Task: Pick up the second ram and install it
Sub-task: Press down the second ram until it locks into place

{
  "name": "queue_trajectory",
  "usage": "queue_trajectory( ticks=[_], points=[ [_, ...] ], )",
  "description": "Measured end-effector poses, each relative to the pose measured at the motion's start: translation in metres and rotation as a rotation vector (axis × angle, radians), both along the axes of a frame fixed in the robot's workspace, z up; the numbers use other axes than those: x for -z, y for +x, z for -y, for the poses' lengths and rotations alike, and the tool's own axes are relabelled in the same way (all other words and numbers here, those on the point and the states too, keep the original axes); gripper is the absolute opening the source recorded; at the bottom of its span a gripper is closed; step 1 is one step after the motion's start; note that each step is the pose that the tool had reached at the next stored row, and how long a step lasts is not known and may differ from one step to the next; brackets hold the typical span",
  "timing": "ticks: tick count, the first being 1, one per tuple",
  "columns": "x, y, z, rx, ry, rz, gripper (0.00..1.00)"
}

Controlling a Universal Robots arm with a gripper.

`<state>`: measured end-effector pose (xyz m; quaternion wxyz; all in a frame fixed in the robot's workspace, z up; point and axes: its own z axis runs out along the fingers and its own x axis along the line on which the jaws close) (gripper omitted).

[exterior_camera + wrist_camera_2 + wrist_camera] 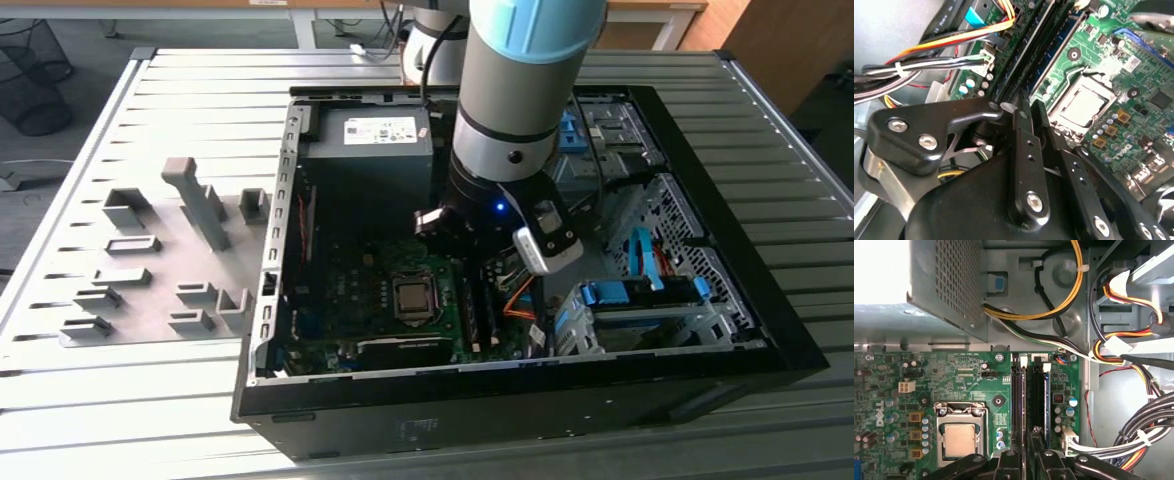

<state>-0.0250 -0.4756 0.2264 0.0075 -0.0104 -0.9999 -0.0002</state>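
Pincer down at the RAM slots.
You see it part open at the second ram, edge-on above the motherboard.

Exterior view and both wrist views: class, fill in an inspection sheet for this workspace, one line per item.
Surface: slatted metal table carrying an open black PC case.
Job's things: the motherboard lies in the case. Its memory slots run beside the CPU socket. Whether they are filled cannot be told.
Clutter: grey fixture blocks on the table, at the exterior view's left of the case.
Grippers: the gripper hangs low over the memory slots.
Cables: a bundle of coloured wires beside the motherboard, and a yellow cable looped on the case wall.
Surroundings: wire waste basket on the floor.
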Motion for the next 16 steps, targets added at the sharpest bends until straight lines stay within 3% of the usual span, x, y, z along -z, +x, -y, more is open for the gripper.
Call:
queue_trajectory(
  ticks=[2, 3, 5, 12, 16],
  points=[
    [-0.0001, 0.0000, 0.0000, 0.000, 0.0002, 0.0001, 0.20],
    [-0.0003, 0.0000, 0.0000, 0.000, -0.0002, -0.0001, 0.14],
    [-0.0003, 0.0000, 0.0000, 0.000, 0.0000, 0.0000, 0.11],
    [-0.0002, 0.0000, 0.0000, 0.000, -0.0003, -0.0001, 0.11],
    [0.0040, 0.0000, -0.0001, 0.000, 0.0000, -0.0001, 0.11]
  ],
)
